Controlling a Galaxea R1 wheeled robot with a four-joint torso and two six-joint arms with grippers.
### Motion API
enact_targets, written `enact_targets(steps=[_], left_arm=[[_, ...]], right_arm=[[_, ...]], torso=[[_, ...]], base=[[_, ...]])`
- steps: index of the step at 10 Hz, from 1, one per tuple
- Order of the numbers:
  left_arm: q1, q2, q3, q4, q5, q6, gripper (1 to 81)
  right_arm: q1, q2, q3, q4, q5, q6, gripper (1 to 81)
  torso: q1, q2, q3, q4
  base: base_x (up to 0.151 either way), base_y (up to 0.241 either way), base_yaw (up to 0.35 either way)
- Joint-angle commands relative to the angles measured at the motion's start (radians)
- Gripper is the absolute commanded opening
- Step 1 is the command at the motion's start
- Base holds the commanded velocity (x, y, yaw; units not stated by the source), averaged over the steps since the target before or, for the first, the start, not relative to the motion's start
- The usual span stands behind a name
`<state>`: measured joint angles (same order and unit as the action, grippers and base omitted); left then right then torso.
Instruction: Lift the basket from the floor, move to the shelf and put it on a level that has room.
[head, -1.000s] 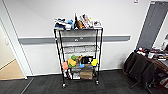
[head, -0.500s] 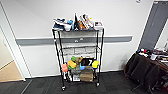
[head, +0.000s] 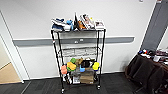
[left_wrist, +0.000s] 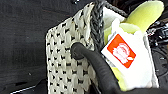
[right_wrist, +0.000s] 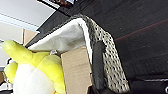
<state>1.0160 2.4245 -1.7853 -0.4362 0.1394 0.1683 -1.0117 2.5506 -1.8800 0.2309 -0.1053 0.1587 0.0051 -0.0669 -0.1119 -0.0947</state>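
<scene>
Shelf (head: 78, 57) looms nearer than before; both end effectors clamp the basket (left_wrist: 67, 62) rim.

White wall (head: 120, 20) behind, crossed by a grey rail (head: 115, 40). Dark carpet (head: 112, 86) below (thin lines faint on it). Pale door frame (head: 11, 57) at left, tan flooring (head: 7, 73) beyond. Grey column (head: 156, 25) at right; dark-draped table (head: 147, 71) beneath, cluttered.

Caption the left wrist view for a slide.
Left pincer finger pressed against the woven basket below its dark rim, yellow plush toy inside.
</scene>
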Motion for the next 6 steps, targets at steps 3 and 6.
enact_targets(steps=[3, 6], left_arm=[[-0.119, -0.027, 0.035, 0.007, 0.043, 0.019, 1.0], [-0.119, -0.025, 0.035, 0.007, 0.043, 0.019, 1.0]], right_arm=[[0.127, -0.031, 0.032, 0.004, -0.007, 0.01, 1.0], [0.126, -0.036, 0.036, 0.004, -0.004, 0.01, 1.0]], torso=[[0.0, 0.0, 0.0, 0.0], [0.0, 0.0, 0.0, 0.0]], base=[[0.132, 0.0, 0.0], [0.13, 0.0, 0.0]])
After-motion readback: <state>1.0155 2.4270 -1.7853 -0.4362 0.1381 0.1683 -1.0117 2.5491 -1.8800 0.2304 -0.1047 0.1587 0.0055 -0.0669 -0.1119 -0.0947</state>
